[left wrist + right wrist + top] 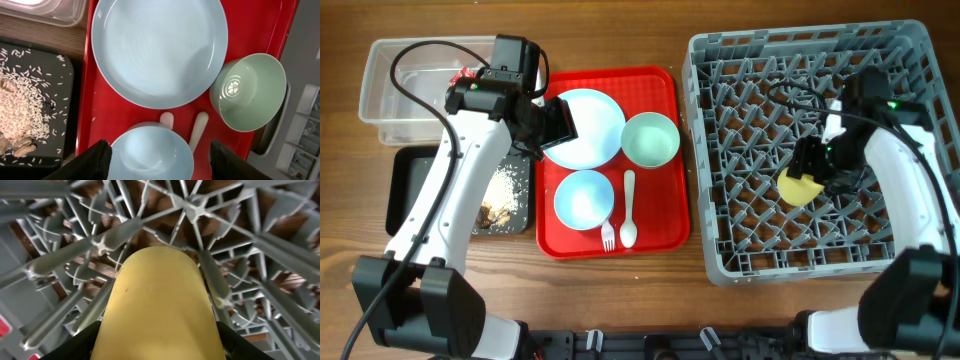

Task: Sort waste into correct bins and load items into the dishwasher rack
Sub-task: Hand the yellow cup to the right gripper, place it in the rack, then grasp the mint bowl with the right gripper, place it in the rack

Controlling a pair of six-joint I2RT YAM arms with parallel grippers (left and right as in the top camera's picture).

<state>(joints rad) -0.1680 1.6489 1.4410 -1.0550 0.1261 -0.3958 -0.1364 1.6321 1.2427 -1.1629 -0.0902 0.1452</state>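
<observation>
My left gripper (560, 122) is open and empty above the flat red tray (660, 235), at the left edge of the pale blue plate (590, 125). In the left wrist view its fingers (160, 162) hang either side of a pale blue bowl (152, 155), above it, with the plate (160, 50) and the green bowl (250, 92) beyond. The white fork (608, 235) and spoon (628, 210) lie on the tray. My right gripper (817, 170) is shut on the yellow cup (160, 305) among the pegs of the grey rack (720, 150).
The black tray (405, 190) holds rice and brown bits (500, 195). The clear container (390, 90) stands behind it, with a bit of red wrapper (462, 74) showing beside my left arm. The tissue is out of sight.
</observation>
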